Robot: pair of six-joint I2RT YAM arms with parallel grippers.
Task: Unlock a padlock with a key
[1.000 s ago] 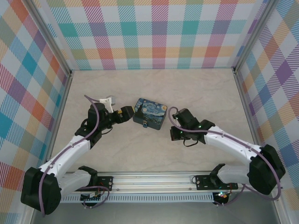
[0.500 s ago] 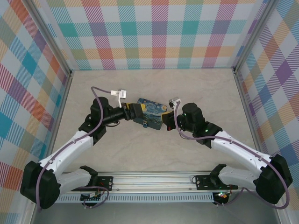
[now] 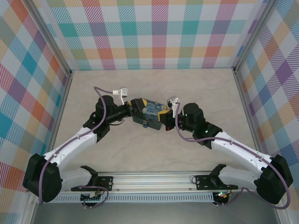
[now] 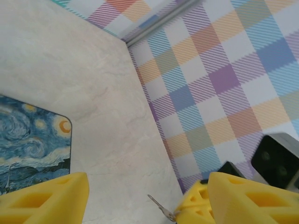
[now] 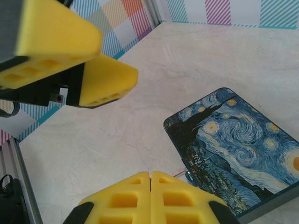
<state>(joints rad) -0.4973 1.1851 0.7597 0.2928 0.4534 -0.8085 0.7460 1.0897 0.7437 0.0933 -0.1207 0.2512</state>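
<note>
— Left wrist camera: what do your jaws hold?
— Nothing; my left gripper has its jaws spread wide over the counter, beside the painted tin.
— And the right?
— My right gripper has its jaws clamped on the key, thin tip poking out near the tin. Pale marbled counter, plaid walls.
</note>
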